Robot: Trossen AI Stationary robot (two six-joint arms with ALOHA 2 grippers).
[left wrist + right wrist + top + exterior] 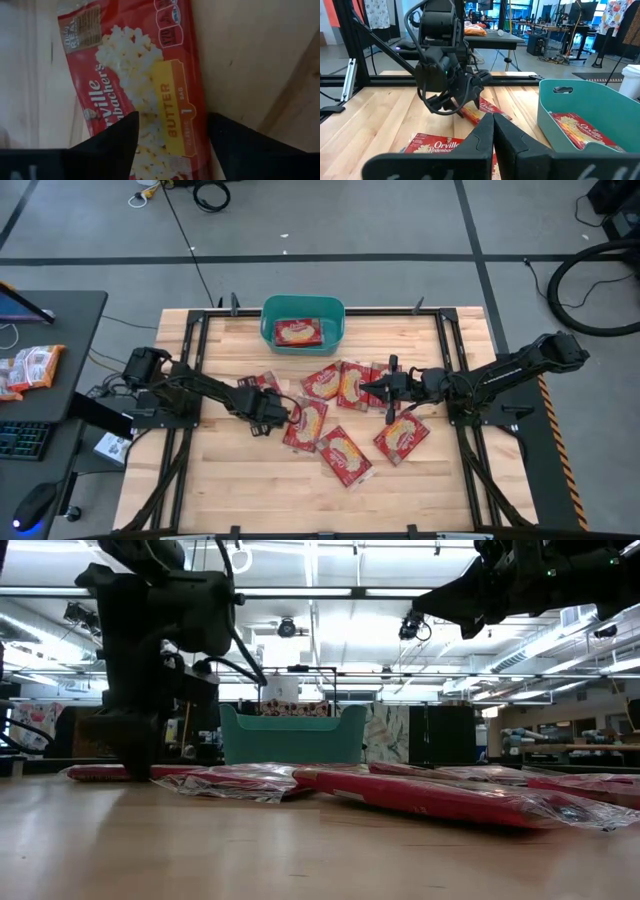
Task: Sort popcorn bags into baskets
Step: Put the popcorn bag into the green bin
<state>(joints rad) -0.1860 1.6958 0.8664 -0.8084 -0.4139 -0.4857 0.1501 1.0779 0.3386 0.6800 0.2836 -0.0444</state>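
Several red popcorn bags (345,385) lie flat in the middle of the table. One more lies in the teal basket (335,315) at the far edge, and it also shows in the basket (600,107) in the right wrist view. My left gripper (272,412) is down low at the left end of the spread. It is open, with one finger over a bag and the other just off its edge. My right gripper (368,387) is shut and hangs above the bags on the right, touching nothing; it is also the nearer gripper (493,122) in its own wrist view. My left gripper comes from above, pointing down, with its fingertips (127,132) astride only the butter-label side of the bag. The bag lies flat on the table. Whether the fingers touch it, I cannot tell.
A paler orange-and-white packet (30,367) lies on the dark side desk to the left, off the table. Black frame rails (195,350) run along the table's left and right sides. Bare wood (250,490) lies toward the near edge.
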